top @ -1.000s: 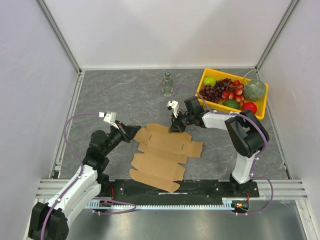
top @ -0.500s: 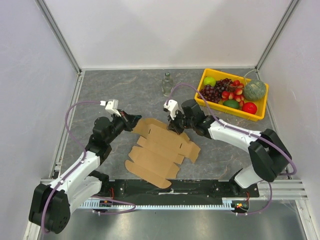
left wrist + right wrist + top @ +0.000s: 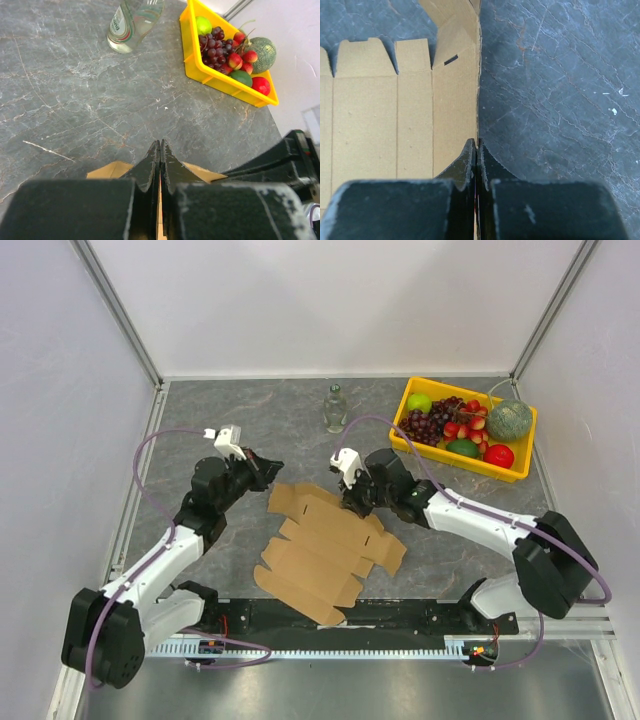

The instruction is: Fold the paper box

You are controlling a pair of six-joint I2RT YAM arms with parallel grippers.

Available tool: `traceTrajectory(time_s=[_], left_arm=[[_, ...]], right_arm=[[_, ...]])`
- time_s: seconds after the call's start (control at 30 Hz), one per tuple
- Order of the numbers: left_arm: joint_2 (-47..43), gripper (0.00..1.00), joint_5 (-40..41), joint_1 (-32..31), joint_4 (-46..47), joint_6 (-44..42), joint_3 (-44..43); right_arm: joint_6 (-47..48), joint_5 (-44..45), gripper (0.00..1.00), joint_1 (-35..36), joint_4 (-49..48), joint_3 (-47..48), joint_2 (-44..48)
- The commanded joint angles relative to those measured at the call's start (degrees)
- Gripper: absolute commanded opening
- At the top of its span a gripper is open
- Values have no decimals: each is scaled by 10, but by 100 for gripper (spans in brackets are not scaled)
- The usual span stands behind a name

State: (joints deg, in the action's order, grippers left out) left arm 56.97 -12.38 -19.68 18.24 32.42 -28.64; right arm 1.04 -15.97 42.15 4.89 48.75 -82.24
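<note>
on the grey stone table (image 3: 250,425), between the two arms, a paper box (image 3: 325,550): plain brown card, not yet folded, spread flat as one cut sheet with flaps and tabs along its edges. set at a slant, one end close to the near edge of the table, the other end toward the middle.

at the far left corner of the sheet, the left claw (image 3: 160,146), fingers pressed together and holding nothing, clear of the card there. in the left wrist view, brown card to either side of the dark fingers and a thin brown strip in the slit between them, with the fingertips reaching just past the card over bare table.

at the far edge of the sheet, right of that corner, the right claw (image 3: 476,144), likewise pressed together, nipping the card at its edge. in the right wrist view, the cut edge straight into the closed fingers, creased panels and small tabs to their left, bare table to their right.

beyond the sheet and apart from it, near the back of the table, a clear glass bottle (image 3: 335,408), upright. further right, in the far right corner, a yellow tray (image 3: 220,85) heaped with fruit: dark grapes (image 3: 425,423), a green melon (image 3: 510,420), a lime-green round fruit (image 3: 419,402) and a red one (image 3: 500,454).
</note>
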Motion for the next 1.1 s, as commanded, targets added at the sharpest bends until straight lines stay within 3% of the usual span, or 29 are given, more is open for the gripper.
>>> traceTrajectory(time_s=[0.0, 0.23, 0.53, 0.67, 1.07], left_arm=[[15, 2, -18, 1, -46, -19, -45], [24, 2, -32, 1, -143, -36, -95], [50, 2, -110, 0, -132, -32, -99], [64, 2, -98, 2, -163, -45, -120], [118, 2, -128, 2, -132, -29, -121]], right_arm=[[-6, 14, 0, 11, -3, -10, 51], [-30, 46, 0, 12, 4, -21, 87], [-56, 37, 0, 12, -20, -30, 93], [-60, 29, 0, 13, -27, -37, 102], [-75, -12, 0, 18, -44, -65, 124]])
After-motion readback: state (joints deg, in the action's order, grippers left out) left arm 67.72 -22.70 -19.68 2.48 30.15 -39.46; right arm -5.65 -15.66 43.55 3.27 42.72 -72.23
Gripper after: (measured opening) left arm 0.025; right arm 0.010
